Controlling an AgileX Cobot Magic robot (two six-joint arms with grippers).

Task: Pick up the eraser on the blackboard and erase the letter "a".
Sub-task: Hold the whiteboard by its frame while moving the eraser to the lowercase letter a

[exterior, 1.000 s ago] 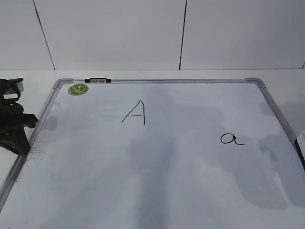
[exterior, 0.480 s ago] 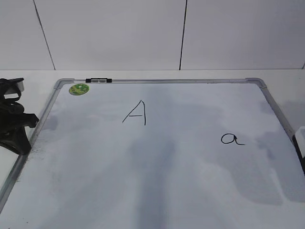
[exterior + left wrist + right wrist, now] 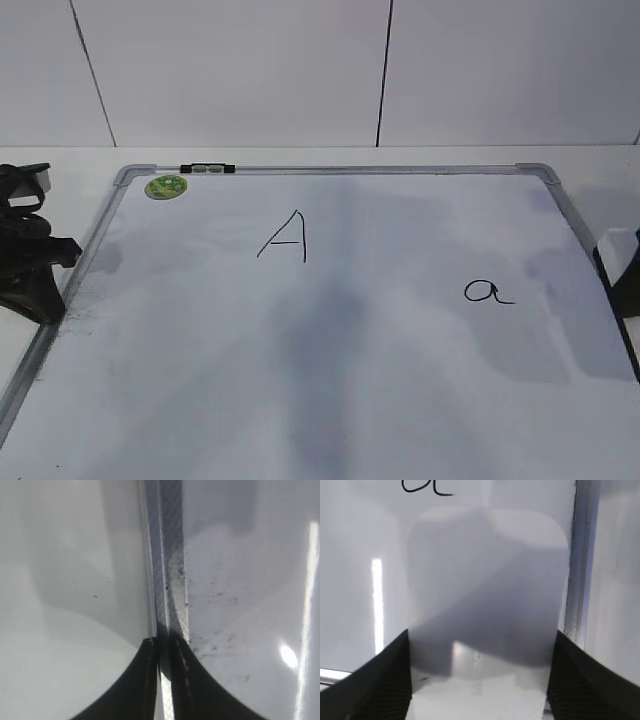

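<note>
The whiteboard [image 3: 340, 170] lies flat, with the small letter "a" [image 3: 487, 292] at its right. My right gripper [image 3: 626, 280] is at the board's right edge, to the right of the "a". It is shut on the eraser [image 3: 619, 244]. In the right wrist view the white eraser [image 3: 487, 595] fills the space between the jaws [image 3: 481, 636]. The "a" [image 3: 425, 486] shows beyond it at the top and the frame [image 3: 582, 555] on the right. My left gripper [image 3: 40, 275] rests shut over the board's left frame [image 3: 170, 555], holding nothing.
A larger capital "A" [image 3: 285, 238] is written left of centre. A round green magnet [image 3: 166, 186] sits at the far left corner beside a black clip [image 3: 206, 169]. Smudges mark the board near the left frame [image 3: 215, 600]. A white wall stands behind.
My right gripper with the eraser has come further into the exterior view at the right edge, and its shadow on the board has shifted. The left arm has not moved.
</note>
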